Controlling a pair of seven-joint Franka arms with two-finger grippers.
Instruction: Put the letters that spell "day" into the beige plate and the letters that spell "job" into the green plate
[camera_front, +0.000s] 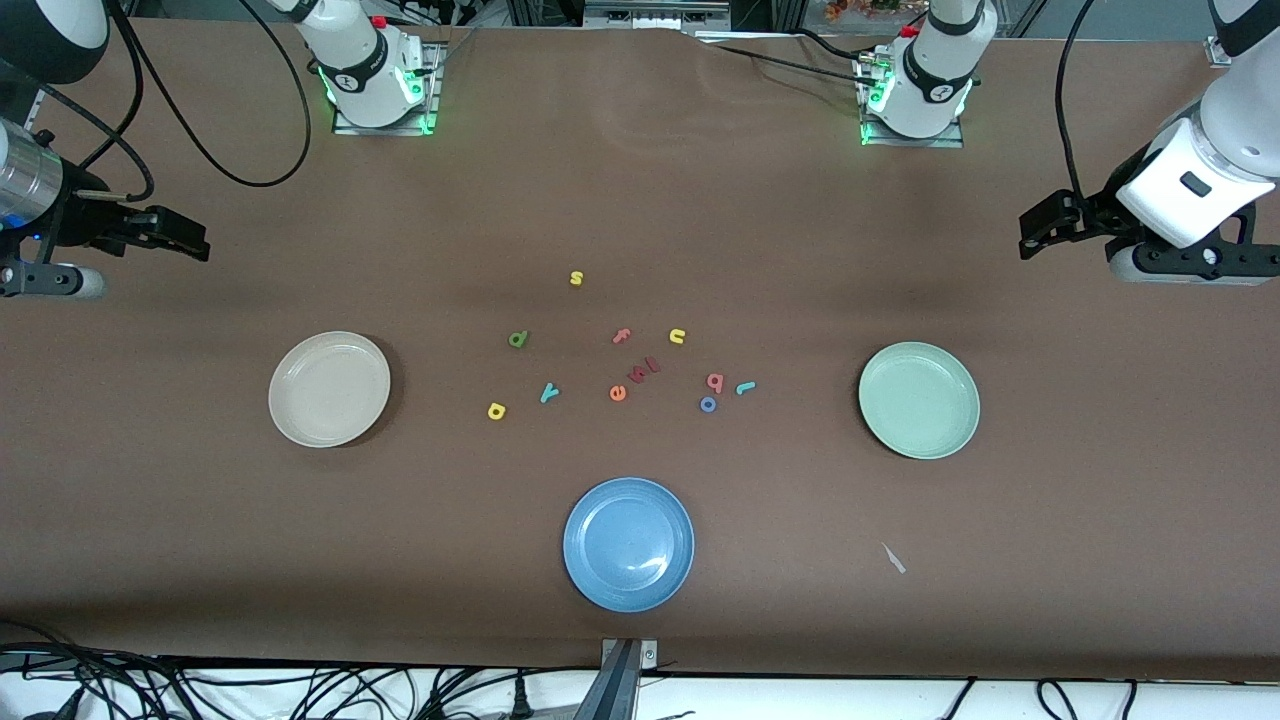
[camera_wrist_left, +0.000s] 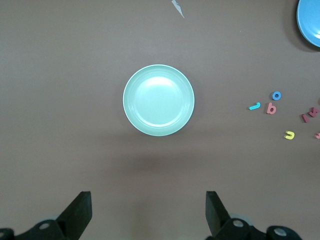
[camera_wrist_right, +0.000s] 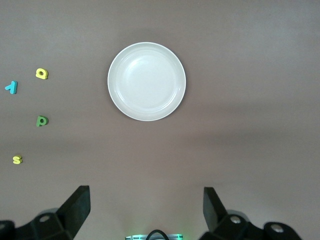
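**Waiting arms, scattered letters, three bare plates**

Starting with the front view, the round blue plate (camera_front: 628, 543) served as the landmark, sitting nearest the camera. Farther from the camera than it, toward the right arm's end, lay the round cream-beige plate (camera_front: 329, 389); toward the left arm's end lay the round pale mint-green plate (camera_front: 919, 400). Between these two, farther than the blue plate, the small foam letters were strewn: dark green "d" (camera_front: 517, 340), yellow "a" (camera_front: 496, 410) and teal "y" (camera_front: 549, 393) on the beige plate's side; pinkish-red "b" (camera_front: 715, 381), blue ring "o" (camera_front: 708, 404) and teal hooked "j" (camera_front: 745, 388) on the green plate's side. The right gripper (camera_front: 175, 236) and left gripper (camera_front: 1045, 228) hung at the table's ends, both arms waiting.

The left wrist view showed the left gripper's jaws spread wide, holding nothing, over bare table beside the green plate.

The right wrist view showed the right gripper's jaws equally spread and holding nothing, beside the beige plate.
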